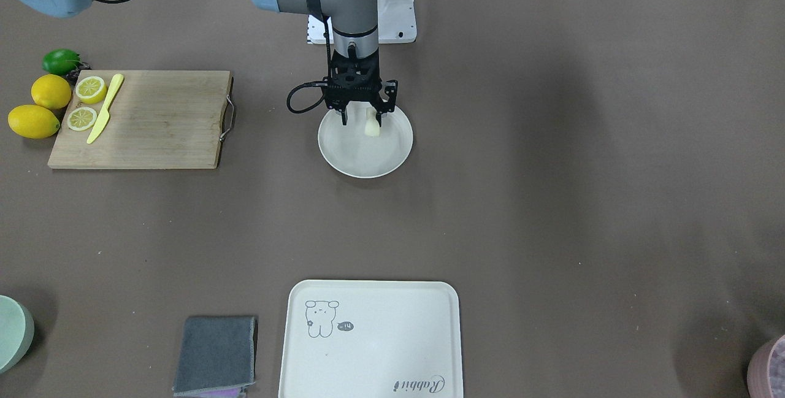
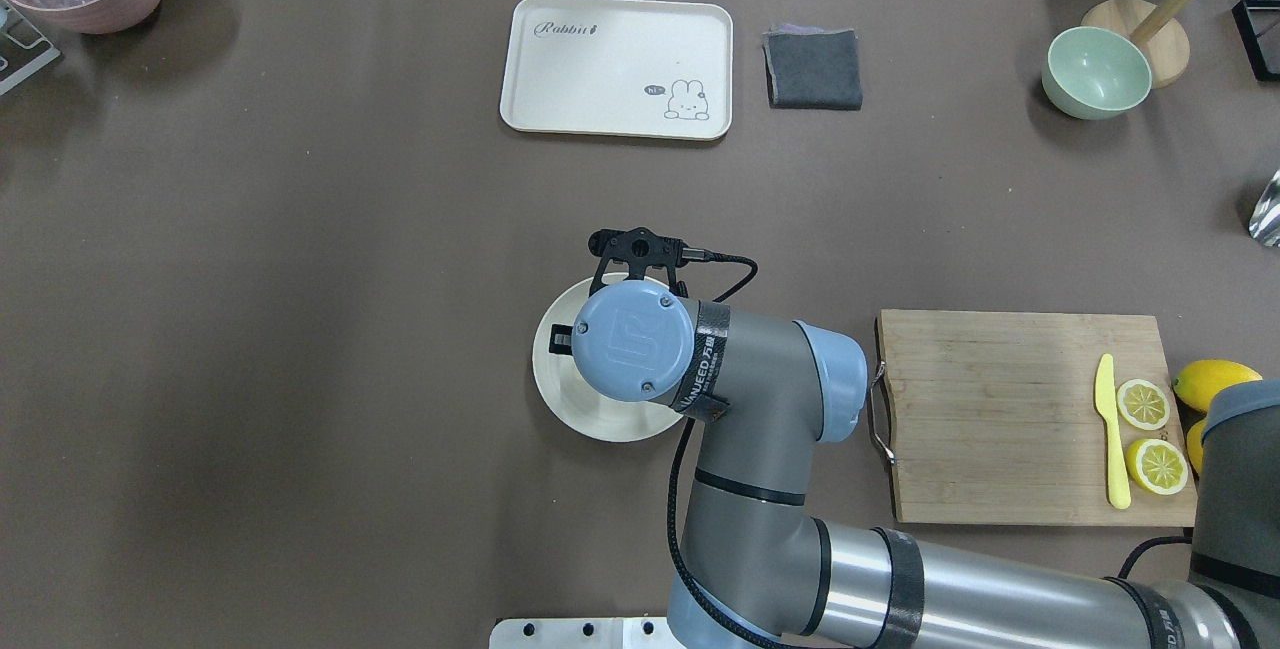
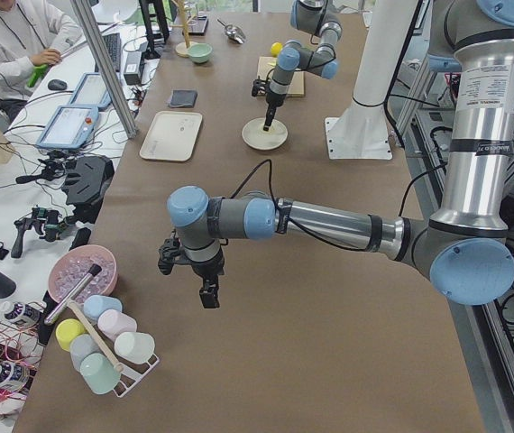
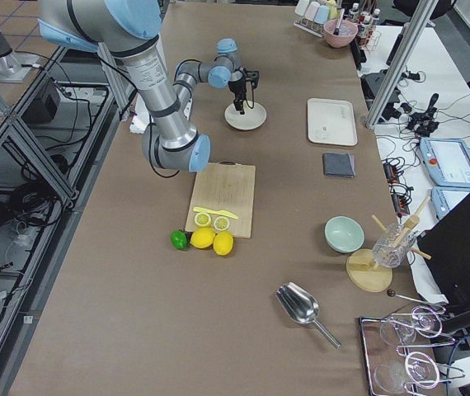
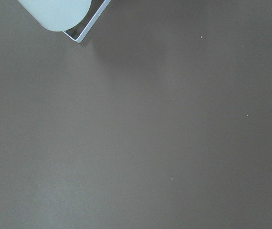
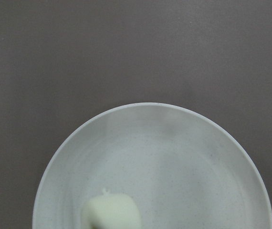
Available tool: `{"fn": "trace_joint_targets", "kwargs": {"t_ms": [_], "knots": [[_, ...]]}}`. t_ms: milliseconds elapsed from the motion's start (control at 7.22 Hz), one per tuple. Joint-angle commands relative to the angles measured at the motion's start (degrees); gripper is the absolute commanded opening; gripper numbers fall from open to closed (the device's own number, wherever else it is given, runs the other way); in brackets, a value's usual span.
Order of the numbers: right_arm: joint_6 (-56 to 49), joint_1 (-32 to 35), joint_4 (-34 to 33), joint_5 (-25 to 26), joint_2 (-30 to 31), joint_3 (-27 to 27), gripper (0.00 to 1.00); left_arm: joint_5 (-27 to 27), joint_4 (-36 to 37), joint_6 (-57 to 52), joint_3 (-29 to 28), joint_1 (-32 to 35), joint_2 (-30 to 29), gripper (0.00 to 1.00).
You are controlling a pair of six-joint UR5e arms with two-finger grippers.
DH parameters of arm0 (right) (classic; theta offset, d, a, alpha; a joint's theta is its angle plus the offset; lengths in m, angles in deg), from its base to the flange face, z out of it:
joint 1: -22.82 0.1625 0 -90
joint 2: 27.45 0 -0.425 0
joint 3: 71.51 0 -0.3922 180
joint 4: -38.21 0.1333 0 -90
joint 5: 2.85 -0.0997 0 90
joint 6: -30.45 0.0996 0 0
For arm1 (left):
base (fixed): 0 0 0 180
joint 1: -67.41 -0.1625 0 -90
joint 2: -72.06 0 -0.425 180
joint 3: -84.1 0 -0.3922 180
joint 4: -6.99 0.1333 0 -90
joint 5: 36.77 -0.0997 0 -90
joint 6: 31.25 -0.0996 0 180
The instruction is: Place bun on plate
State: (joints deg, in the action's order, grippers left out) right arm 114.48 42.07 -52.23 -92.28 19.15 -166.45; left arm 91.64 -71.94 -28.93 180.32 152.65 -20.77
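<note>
The round off-white plate (image 1: 368, 165) lies on the brown table just in front of the robot's base. On its robot-side half stands the bun (image 1: 371, 128), a small pale cream lump. My right gripper (image 1: 361, 118) points straight down over it and is open, its fingers wide apart, with the bun against one finger. The right wrist view looks down on the plate (image 6: 174, 157) with the bun (image 6: 112, 213) at the bottom edge. From overhead, the wrist covers the gripper and most of the plate (image 2: 560, 399). My left gripper (image 3: 207, 296) hangs over bare table far off; I cannot tell its state.
A wooden cutting board (image 1: 141, 119) with two lemon halves and a yellow knife (image 1: 105, 108) lies on the robot's right, whole lemons and a lime beside it. A cream tray (image 1: 368, 336), a grey cloth (image 1: 214, 355) and a green bowl (image 2: 1095, 72) sit at the far edge.
</note>
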Motion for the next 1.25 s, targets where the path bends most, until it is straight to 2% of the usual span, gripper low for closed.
{"fn": "trace_joint_targets", "kwargs": {"t_ms": [0, 277, 554, 692, 831, 969, 1108], "knots": [[-0.45, 0.69, 0.00, -0.31, -0.02, -0.42, 0.99, 0.00, 0.01, 0.05, -0.42, 0.00, -0.06, 0.98], [-1.93, 2.97, -0.43, -3.19, 0.07, -2.34, 1.00, 0.09, 0.01, 0.06, -1.21, 0.00, 0.02, 0.98], [-7.44, 10.41, -0.61, -10.64, 2.08, -4.37, 1.00, 1.74, -0.08, -0.38, -1.66, 2.88, 1.77, 0.98], [-12.44, 16.37, -0.70, -15.90, 5.92, -6.55, 1.00, 5.85, -0.34, -0.04, -1.13, 3.08, 3.44, 0.98], [-21.36, 24.35, -1.57, -22.65, 12.92, -10.49, 1.00, 6.15, -0.26, -0.03, -0.43, 3.08, 3.54, 0.98], [-33.63, 32.35, -4.10, -27.07, 17.52, -11.40, 1.00, 6.15, -0.26, 0.05, -0.42, 3.08, 3.54, 0.98], [-45.76, 38.95, -6.30, -29.20, 21.56, -11.67, 1.00, 6.15, -0.26, 0.05, -0.42, 3.08, 3.45, 0.98]]}}
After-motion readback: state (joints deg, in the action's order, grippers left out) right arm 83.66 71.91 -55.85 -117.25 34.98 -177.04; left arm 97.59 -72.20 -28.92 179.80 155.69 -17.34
